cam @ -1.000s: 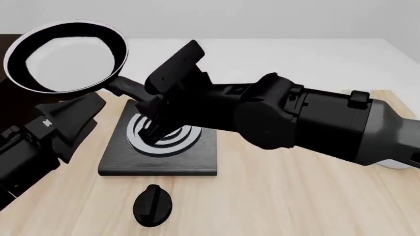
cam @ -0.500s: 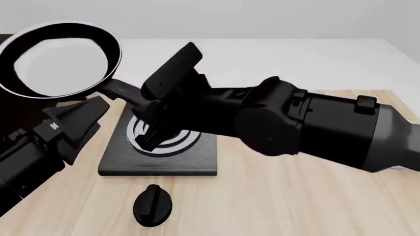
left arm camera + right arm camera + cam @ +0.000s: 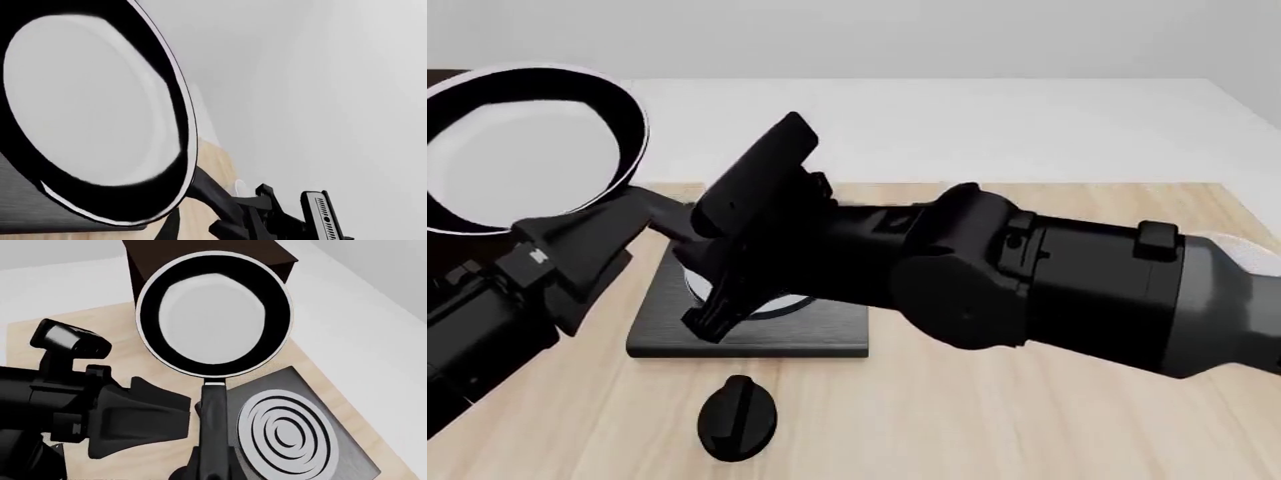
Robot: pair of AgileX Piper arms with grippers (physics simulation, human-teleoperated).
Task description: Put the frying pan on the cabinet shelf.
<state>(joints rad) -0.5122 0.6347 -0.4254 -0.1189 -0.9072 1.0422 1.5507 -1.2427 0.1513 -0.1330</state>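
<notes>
Leftward and slightly lower is where the frying pan (image 3: pixel 518 150) now sits in the front view compared with a second ago, its rim running off the frame edge, and the right arm has swung further over the slab. Its pale glossy inside (image 3: pixel 213 319) faces up, and its long handle (image 3: pixel 213 420) runs straight back into the right jaws (image 3: pixel 681 232), which are pinched on the handle's end, so the pan hangs in the air just beyond them. In the right wrist view, the dark brown cabinet shelf (image 3: pixel 207 255) lies beyond the pan's far rim, further out from those jaws than the pan itself. The pan is clear of the counter (image 3: pixel 1014 420).

Beneath the right jaws and the handle lies the flat black slab (image 3: pixel 807 325) with silver rings (image 3: pixel 287 432), partly hidden by the arm in the front view. The left jaws (image 3: pixel 601 235) are just beside the pan handle, under the pan's near rim; whether they are spread or pressed together I cannot tell. The left part of the left wrist view is filled by the pan. A black knob (image 3: pixel 738 418) rests on the counter, nearer the front camera than the slab and well short of both jaws.
</notes>
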